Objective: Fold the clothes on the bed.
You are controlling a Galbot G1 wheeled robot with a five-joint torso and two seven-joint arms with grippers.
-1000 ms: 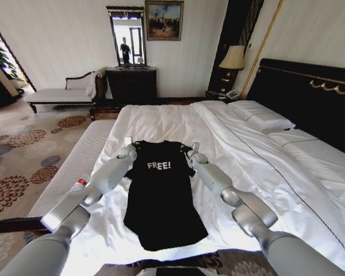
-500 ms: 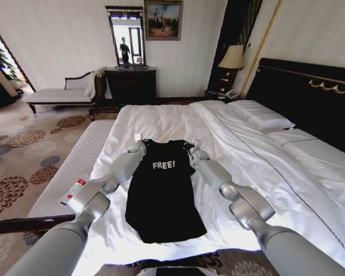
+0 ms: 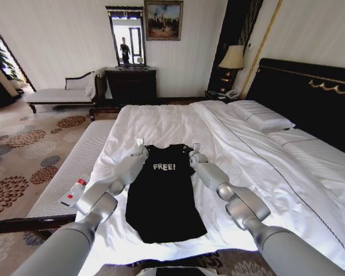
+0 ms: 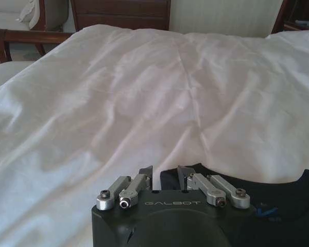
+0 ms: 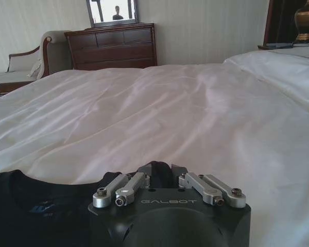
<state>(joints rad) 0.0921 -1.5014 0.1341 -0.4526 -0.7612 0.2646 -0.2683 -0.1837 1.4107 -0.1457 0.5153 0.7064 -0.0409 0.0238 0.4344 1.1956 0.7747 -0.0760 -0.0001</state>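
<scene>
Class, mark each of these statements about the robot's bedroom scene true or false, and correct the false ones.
1. The T-shirt lies flat on the bed, lettering up. True.
2. The left claw is at the shirt's hem, near the robot. False: it is at the shoulder end, far from the robot.
3. The right claw is at the shirt's other shoulder. True.
4. The shirt is red with black lettering. False: it is black with white lettering.
5. A lamp stands beside the headboard. True.
6. The shirt lies on the pillows. False: it lies on the duvet, well away from them.
</scene>
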